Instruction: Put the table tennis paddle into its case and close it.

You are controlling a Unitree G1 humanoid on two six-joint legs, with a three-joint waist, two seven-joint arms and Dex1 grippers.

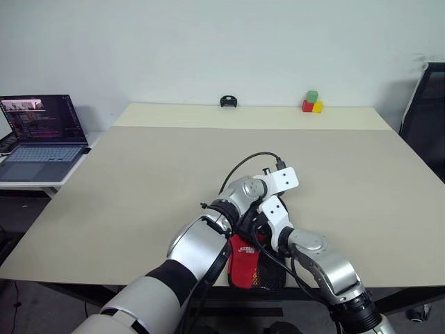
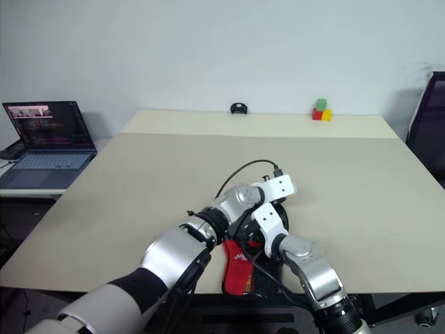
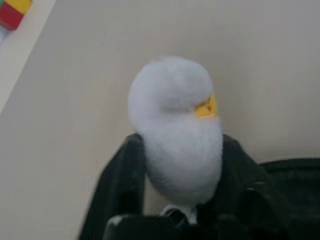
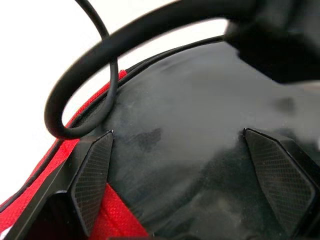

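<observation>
The case (image 1: 243, 270), red panel and black mesh, lies at the table's front edge under both crossed arms. In the right wrist view, my right gripper (image 4: 177, 135) is open. Its fingers (image 4: 92, 175) stand wide apart over a smooth black rounded surface (image 4: 200, 125), which looks like the case's cover, edged by the case's red fabric (image 4: 52, 160). My left gripper (image 3: 180, 145) reaches in over the case from the left. Its black fingers (image 3: 117, 195) stand apart on either side of a blurred white rounded part (image 3: 175, 135). A black cable (image 4: 80, 110) loops across the case.
The beige table (image 1: 139, 181) stretches ahead. A small black object (image 1: 229, 101) and stacked green, red and yellow blocks (image 1: 312, 102) sit at its far edge. An open laptop (image 1: 43, 132) stands on a side desk at the left, and a dark chair (image 1: 425, 118) at the right.
</observation>
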